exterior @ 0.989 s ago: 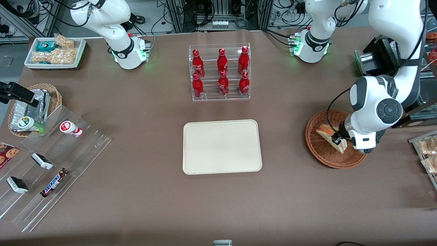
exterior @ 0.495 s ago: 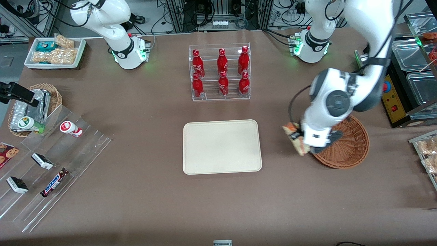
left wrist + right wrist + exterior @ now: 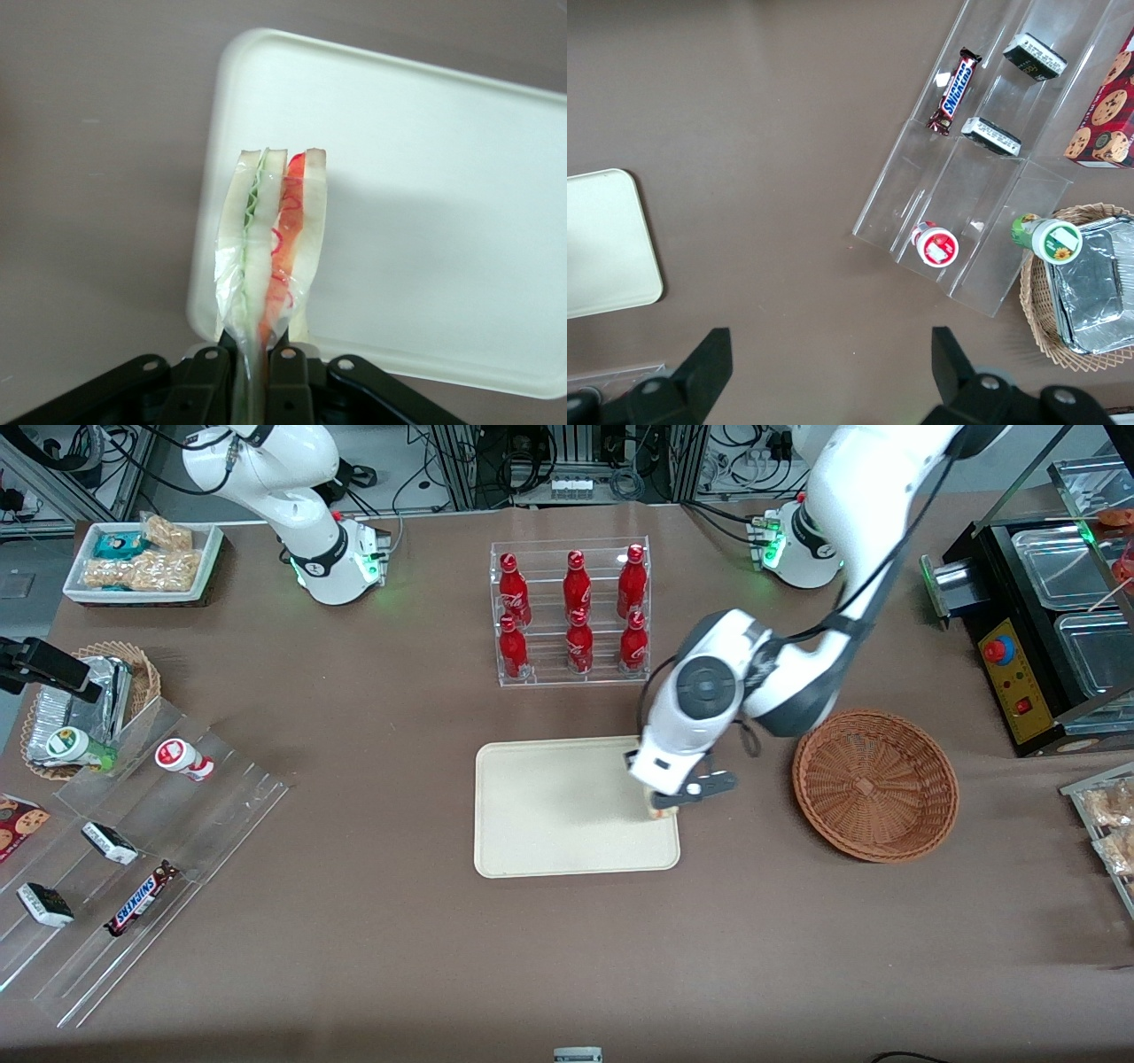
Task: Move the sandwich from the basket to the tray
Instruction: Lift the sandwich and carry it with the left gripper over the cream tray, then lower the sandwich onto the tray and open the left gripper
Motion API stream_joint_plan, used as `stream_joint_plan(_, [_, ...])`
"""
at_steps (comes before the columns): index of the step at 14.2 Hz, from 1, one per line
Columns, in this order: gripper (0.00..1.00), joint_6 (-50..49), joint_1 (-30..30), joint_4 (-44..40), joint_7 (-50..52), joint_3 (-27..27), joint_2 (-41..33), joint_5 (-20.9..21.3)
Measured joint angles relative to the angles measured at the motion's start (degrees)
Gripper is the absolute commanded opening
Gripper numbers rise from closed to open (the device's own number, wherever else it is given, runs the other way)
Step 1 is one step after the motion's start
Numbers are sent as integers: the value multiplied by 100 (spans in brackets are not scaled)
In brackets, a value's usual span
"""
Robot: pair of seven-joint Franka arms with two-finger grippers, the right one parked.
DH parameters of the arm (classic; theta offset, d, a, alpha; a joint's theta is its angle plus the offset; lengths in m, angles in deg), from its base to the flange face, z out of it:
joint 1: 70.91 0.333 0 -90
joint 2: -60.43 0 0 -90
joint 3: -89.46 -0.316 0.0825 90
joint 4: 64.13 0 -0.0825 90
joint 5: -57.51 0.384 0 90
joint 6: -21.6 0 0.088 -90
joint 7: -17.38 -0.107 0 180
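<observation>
My left gripper (image 3: 661, 801) hangs over the tray (image 3: 549, 806), just inside the tray's edge nearest the basket (image 3: 875, 784). It is shut on the sandwich (image 3: 270, 257), a plastic-wrapped wedge of pale bread with green and red-orange filling, held edge-on between the black fingers (image 3: 291, 382). In the front view only a pale corner of the sandwich (image 3: 659, 811) shows below the hand. The cream tray (image 3: 425, 204) is bare beneath it. No food lies in the reddish-brown wicker basket, which sits on the table toward the working arm's end.
A clear rack of red bottles (image 3: 571, 611) stands farther from the front camera than the tray. Acrylic snack racks (image 3: 133, 850), a small wicker basket of foil packets (image 3: 89, 700) and a white snack bin (image 3: 142, 562) lie toward the parked arm's end. A black appliance (image 3: 1045, 646) stands beside the basket.
The left arm lifted the sandwich out of the basket and carried it sideways across the table to above the tray's edge. The basket now holds nothing.
</observation>
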Motion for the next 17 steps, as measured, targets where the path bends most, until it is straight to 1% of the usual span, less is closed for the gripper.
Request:
stream_joint_plan(2, [4, 447, -317, -356, 0, -1, 493, 102])
stream_joint_plan(5, [3, 1149, -584, -595, 0, -2, 991, 130])
stream_joint_plan(10, [4, 1632, -711, -666, -23, -25, 1237, 166])
stream_joint_plan(11, [11, 1659, -707, -669, -62, -41, 1252, 169])
stream_joint_plan(12, [33, 1672, -703, -671, -93, -50, 1269, 169])
stream_joint_plan(13, [94, 1679, -702, -671, -95, -52, 1284, 169])
stream_joint_plan(14, [100, 1685, -703, -671, -95, -52, 1296, 169])
stream_joint_plan(17, [100, 1727, -703, -697, -80, -52, 1306, 169])
